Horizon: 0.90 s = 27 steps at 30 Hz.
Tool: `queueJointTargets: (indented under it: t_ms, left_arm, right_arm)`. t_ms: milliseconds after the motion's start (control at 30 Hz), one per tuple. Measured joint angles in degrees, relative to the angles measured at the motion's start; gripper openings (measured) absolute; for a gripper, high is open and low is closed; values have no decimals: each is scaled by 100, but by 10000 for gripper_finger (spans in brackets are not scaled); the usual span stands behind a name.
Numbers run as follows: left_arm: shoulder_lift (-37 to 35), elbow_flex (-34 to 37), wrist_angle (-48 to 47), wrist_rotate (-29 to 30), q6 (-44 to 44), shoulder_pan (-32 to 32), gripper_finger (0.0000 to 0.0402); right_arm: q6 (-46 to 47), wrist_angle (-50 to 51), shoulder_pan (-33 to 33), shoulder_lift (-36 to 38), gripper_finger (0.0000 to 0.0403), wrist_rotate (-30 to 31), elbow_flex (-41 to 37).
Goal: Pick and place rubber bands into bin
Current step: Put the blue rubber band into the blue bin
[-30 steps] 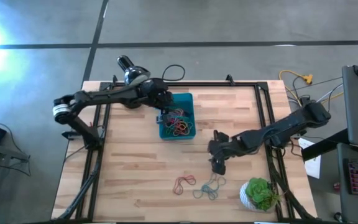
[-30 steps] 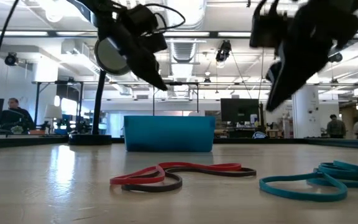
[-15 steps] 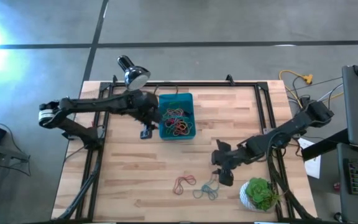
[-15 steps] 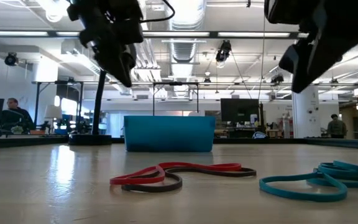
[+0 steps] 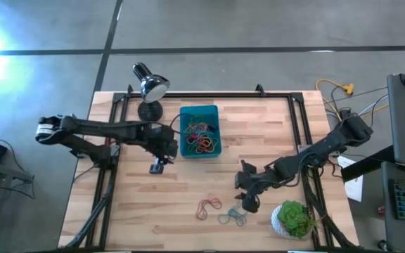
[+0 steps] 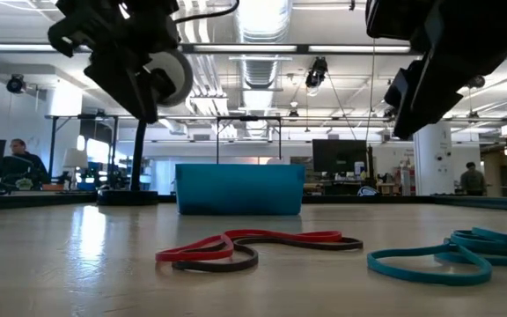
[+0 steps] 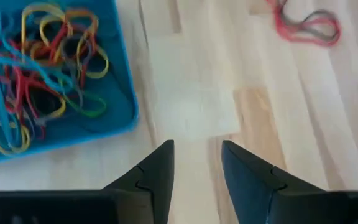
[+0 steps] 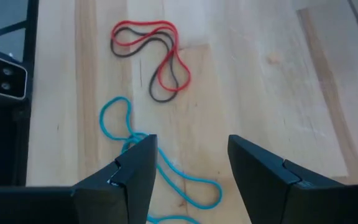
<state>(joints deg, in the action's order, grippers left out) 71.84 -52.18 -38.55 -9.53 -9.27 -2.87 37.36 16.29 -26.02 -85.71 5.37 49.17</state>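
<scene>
The teal bin (image 5: 214,152) stands at the table's far middle and holds several coloured rubber bands (image 5: 201,137). In the low view the bin (image 6: 240,189) rises behind the loose bands. A red and a brown band (image 5: 208,206) and a tangle of blue bands (image 5: 234,214) lie flat on the wood near the near edge. My left gripper (image 5: 159,166) hovers open over bare wood just left of the bin's near corner (image 7: 126,118). My right gripper (image 5: 247,204) hovers open right above the blue bands (image 8: 166,168), with the red and brown pair (image 8: 157,59) beyond it.
A black desk lamp (image 5: 150,88) stands at the far edge, left of the bin. A green plant in a white pot (image 5: 294,218) sits at the near right corner, close to my right gripper. Black frame rails (image 5: 111,161) run along the table's sides. People sit in the room behind.
My left gripper has left the space over the bin and moved toward the table's left and near edge, ending over bare wood. My right gripper has moved toward the near edge and now hangs over the blue bands. The bands on the table have not stirred.
</scene>
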Motion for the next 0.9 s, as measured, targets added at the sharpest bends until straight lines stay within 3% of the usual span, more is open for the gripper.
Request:
queueJointTargets:
  t_ms: [567,900]
  left_arm:
    - [-73,342,202,-44,731,235,118]
    - [-70,498,654,-49,764,385,118]
  right_arm:
    - [186,-32,-238,-20,192,21,-17]
    - [280,-165,-424,-824,192,-81,-8]
